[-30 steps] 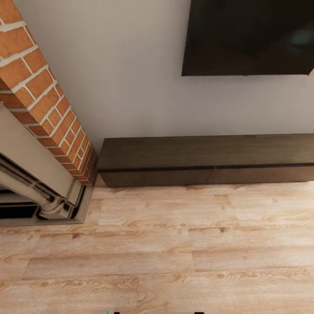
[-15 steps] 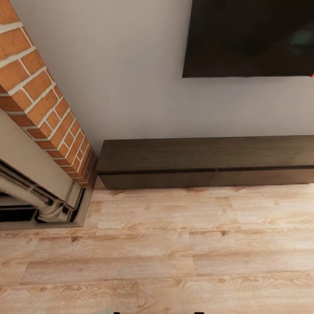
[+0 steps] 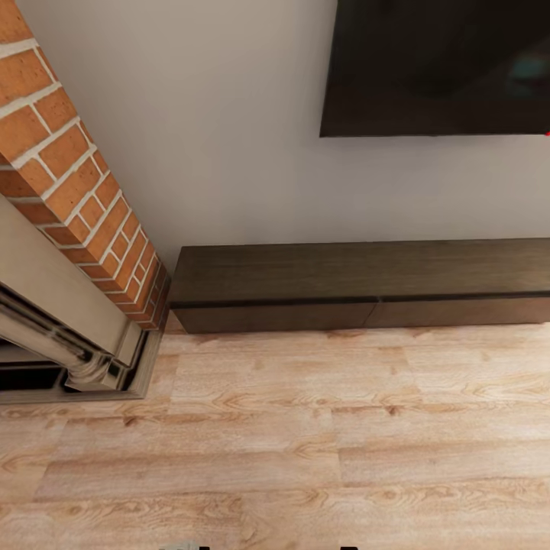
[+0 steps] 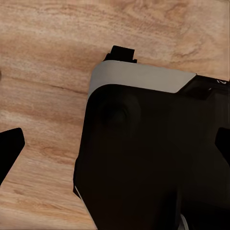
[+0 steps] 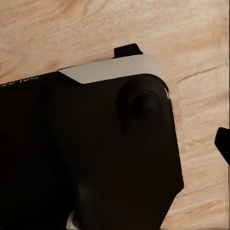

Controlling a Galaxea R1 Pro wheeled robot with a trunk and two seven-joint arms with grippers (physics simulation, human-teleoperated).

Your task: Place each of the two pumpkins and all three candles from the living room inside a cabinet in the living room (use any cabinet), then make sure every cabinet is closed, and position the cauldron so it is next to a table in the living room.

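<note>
The cabinet (image 3: 359,286) runs along the far wall (image 3: 229,153), standing on the floor (image 3: 305,428); the brick fireplace (image 3: 69,229) rises just beside its left end; the screen (image 3: 435,65) hangs on the wall above the cabinet's right part.

You had a light wood-plank floor (image 3: 305,443) under you, running from the near edge out to the far wall. Directly on it, along that far wall, stood the cabinet (image 3: 359,286), long, low and dark brown, reaching from just right of the brick fireplace to the right edge of the head view; its flat top was bare and its plain front panels sat flush. At the far left the brick fireplace (image 3: 69,252) rested on the floor too, its pale moulded surround touching the planks beside the cabinet's left end.
</note>
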